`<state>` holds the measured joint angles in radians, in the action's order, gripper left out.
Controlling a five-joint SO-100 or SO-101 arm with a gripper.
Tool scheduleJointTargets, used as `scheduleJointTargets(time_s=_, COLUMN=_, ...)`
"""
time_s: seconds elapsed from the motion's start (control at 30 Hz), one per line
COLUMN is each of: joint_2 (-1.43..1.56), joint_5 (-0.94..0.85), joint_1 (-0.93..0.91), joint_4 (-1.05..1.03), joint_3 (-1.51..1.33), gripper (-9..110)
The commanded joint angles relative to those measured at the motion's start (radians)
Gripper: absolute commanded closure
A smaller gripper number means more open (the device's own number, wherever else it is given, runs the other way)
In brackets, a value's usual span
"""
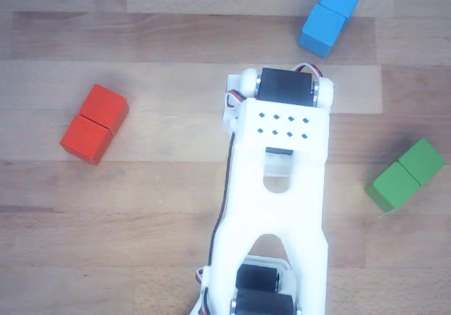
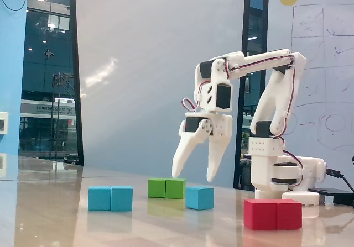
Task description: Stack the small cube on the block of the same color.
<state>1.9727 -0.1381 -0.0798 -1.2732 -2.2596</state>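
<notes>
While the jaws (image 2: 193, 177) hang spread above, the green block (image 2: 166, 188) flanks the small cube (image 2: 199, 198).

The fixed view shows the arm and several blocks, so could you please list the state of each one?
gripper: open, raised above the table, holding nothing
small cube: on the table, not stacked
blue block: lying flat, nothing on top
green block: lying flat, untouched
red block: lying flat, untouched
</notes>
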Motion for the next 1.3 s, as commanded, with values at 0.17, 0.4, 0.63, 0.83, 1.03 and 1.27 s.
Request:
scheduleJointTargets(time_s=0.17, joint_2=-0.018, joint_5=0.006, joint_1=-0.011, joint_4=-0.002, joint_3=-0.003, gripper=68)
scheduleJointTargets(time_s=0.4, joint_2=-0.02, joint_5=0.0, joint_1=-0.012, joint_4=0.117, joint_3=-0.092, gripper=68)
scheduleJointTargets(time_s=0.63, joint_2=-0.02, joint_5=-0.002, joint_1=-0.012, joint_4=0.233, joint_3=-0.133, gripper=68)
scheduleJointTargets(time_s=0.83, joint_2=-0.02, joint_5=0.002, joint_1=-0.012, joint_4=0.275, joint_3=-0.143, gripper=68)
scheduleJointTargets(time_s=1.03, joint_2=-0.021, joint_5=0.008, joint_1=-0.015, joint_4=0.265, joint_3=-0.156, gripper=68)
scheduleJointTargets(time_s=1.27, joint_2=-0.021, joint_5=0.009, joint_1=-0.02, joint_4=0.267, joint_3=-0.198, gripper=72)
